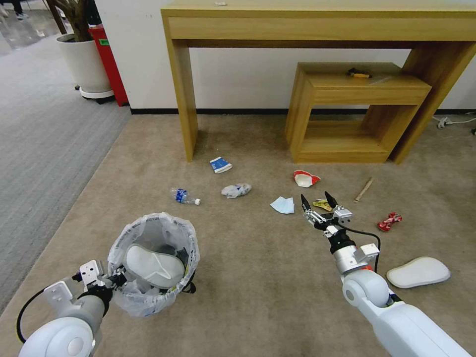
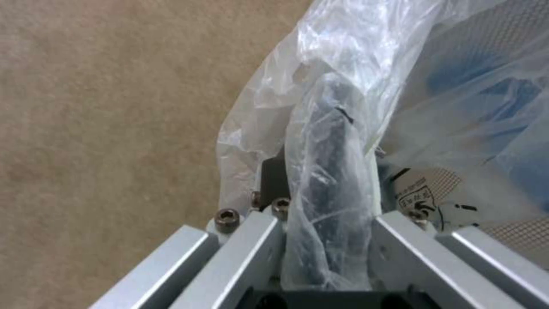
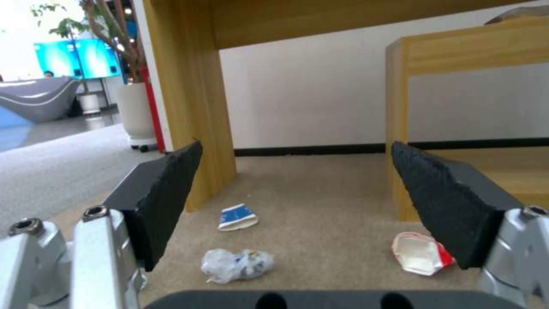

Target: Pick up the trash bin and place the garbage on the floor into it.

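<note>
on the beige short-pile carpet point(image 1: 258, 277): mid-collection. small round black bin lined with crinkled whitish plastic point(image 1: 153, 263), white slipper inside, clamped at the rim by left gripper point(image 1: 115, 277). right gripper point(image 1: 317, 201) spread wide, empty, just beside a small yellow wrapper point(image 1: 322, 204). next, probably: shifting to the right with the bin, right gripper still open and raised.

Tall wooden console table point(image 1: 317, 22) against white wall point(image 1: 238, 74), small white scrap point(image 1: 220, 3) on top. Lower wooden shelf unit point(image 1: 347, 111) tucked under its right end — dark yellow-black item point(image 1: 358, 74) on top, can't tell what. White plant pot point(image 1: 85, 64) with tree trunk, red cabinet point(image 1: 110, 62) just beside it. Grey ribbed carpet point(image 1: 39, 144) at left. White cable point(image 1: 453, 120) at far right by the wall.
</note>
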{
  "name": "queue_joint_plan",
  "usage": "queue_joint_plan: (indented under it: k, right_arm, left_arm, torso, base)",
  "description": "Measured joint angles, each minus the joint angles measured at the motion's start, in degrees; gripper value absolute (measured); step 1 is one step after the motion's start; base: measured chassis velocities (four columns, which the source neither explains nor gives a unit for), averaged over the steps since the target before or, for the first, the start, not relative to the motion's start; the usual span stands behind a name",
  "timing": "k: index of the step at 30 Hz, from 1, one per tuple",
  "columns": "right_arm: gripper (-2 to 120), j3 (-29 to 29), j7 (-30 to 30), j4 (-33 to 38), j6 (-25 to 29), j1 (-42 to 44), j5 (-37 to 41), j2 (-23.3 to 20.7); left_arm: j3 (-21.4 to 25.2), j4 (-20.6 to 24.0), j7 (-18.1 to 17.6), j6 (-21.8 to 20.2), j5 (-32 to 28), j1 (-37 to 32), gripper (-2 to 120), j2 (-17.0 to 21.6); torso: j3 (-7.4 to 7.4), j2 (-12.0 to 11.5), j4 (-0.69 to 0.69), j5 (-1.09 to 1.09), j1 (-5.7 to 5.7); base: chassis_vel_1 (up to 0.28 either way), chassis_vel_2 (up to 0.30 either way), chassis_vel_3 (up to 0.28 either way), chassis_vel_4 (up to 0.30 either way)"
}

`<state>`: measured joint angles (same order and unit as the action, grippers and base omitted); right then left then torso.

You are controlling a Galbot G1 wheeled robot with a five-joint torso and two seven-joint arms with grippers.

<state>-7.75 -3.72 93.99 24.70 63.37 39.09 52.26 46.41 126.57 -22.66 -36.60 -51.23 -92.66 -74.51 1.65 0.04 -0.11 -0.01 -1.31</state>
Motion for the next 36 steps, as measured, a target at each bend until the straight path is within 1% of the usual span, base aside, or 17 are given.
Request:
queue_joint_plan:
  k: [3,26,31,36]
  right_arm:
    - [88,0.1,0.2,0.0,0.0,0.0,-0.1,0.0]
    - [88,-0.1,0.9,-1.1,1.8,1.9,-1.3,0.3]
    - [88,0.1,0.9,-1.4,2.3,2.8,-1.6,0.4]
    - [88,0.8,0.7,-2.4,2.2,3.6,-0.2,0.2]
  left_arm:
    - [0.0,0.2,0.0,0.0,0.0,-0.1,0,0.0]
    - [-0.3,0.3,0.0,0.0,0.3,-0.3,0,-0.6]
    - [-0.3,0.3,0.0,0.0,0.5,-0.3,0,-0.8]
    - [-0.4,0.3,0.1,0.0,0.5,-0.3,0,-0.8]
  torso:
    - [0.01,0.0,0.0,0.03,0.0]
    - [0.0,0.0,-0.01,0.02,0.0]
    - [0.0,0.0,-0.01,0.03,0.0]
    - [0.0,0.0,-0.01,0.03,0.0]
  base:
    - [-0.153,-0.155,0.152,0.173]
    - [-0.171,-0.162,0.17,0.169]
    - [-0.117,-0.11,0.101,0.104]
    - [-0.034,-0.031,0.045,0.04]
